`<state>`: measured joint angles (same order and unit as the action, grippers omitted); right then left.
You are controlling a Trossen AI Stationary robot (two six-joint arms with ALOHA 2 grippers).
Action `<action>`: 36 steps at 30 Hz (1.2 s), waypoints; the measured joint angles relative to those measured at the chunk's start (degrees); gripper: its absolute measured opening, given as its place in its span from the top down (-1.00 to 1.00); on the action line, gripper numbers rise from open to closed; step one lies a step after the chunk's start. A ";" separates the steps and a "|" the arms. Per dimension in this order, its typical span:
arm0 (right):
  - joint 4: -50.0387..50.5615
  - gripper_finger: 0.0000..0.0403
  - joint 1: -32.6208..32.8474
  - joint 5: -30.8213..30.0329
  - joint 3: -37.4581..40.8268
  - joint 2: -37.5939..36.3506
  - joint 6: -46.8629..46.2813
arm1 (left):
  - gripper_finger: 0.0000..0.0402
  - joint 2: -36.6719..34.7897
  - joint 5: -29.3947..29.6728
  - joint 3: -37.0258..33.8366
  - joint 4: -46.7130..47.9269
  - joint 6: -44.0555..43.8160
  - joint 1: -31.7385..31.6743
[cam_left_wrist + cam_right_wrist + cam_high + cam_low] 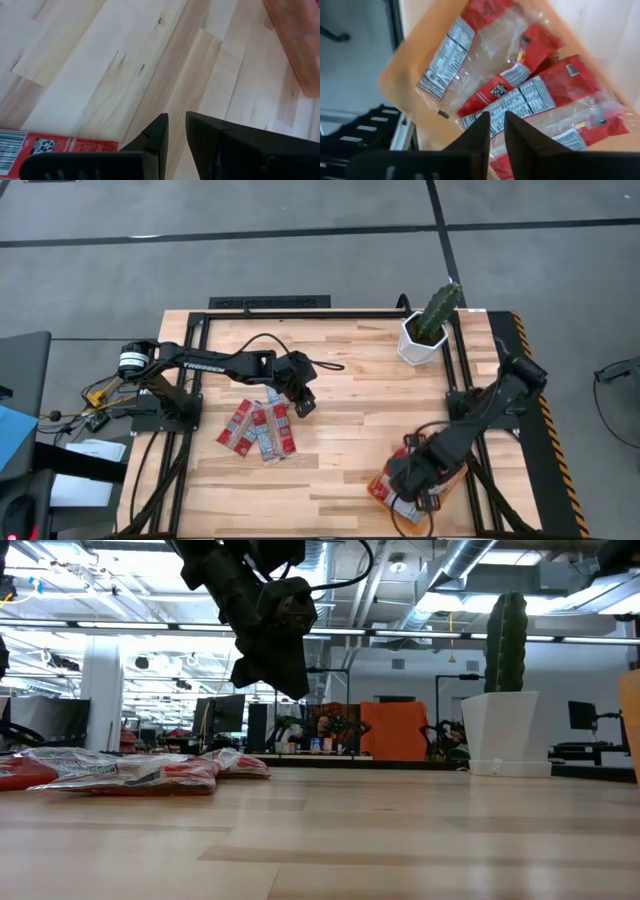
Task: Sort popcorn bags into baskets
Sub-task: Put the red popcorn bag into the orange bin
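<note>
Our left gripper (304, 404), fingers nearly closed on nothing, hangs just beside the popcorn bags (260, 428) fanned on the table, while our right gripper (493, 125), fingers nearly together and empty, hovers over the basket (395, 75).

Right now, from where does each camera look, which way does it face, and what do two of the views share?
High view: above the table, facing straight down; shows both arms, left pincer beside the loose popcorn bags, right pincer over the orange basket.
Low view: at tabletop height, facing level into the room; left pincer hangs above the wood.
Left wrist view: on the left arm, facing down at bare planks; own fingers nearly closed, empty.
Right wrist view: on the right arm, facing into the basket; own fingers show.
Shared: the cactus pot appears in high and low views.
</note>
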<state>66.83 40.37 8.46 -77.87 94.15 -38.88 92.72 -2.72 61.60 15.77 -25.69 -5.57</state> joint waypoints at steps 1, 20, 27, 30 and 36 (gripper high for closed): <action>-0.48 0.67 0.36 0.46 0.00 0.90 0.14 | 0.73 0.00 0.00 0.00 0.00 0.00 0.00; -8.34 0.97 2.50 -7.14 15.51 -20.77 -10.41 | 0.73 -0.03 -2.98 0.02 -0.11 -0.32 0.03; -20.79 0.96 -1.15 -4.13 21.53 -20.54 -11.00 | 0.73 -0.03 -2.09 0.02 -0.18 -0.85 0.03; -23.24 0.97 -1.04 -1.14 21.53 -16.61 -7.44 | 0.73 -0.03 -1.78 0.03 -0.24 -0.94 0.03; -22.98 0.87 -0.12 0.80 21.57 -11.20 -6.24 | 0.73 -0.03 -1.05 0.04 -0.24 -1.03 0.03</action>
<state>43.85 40.26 9.26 -56.29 82.96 -45.12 92.68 -3.77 61.65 15.53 -26.72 -5.54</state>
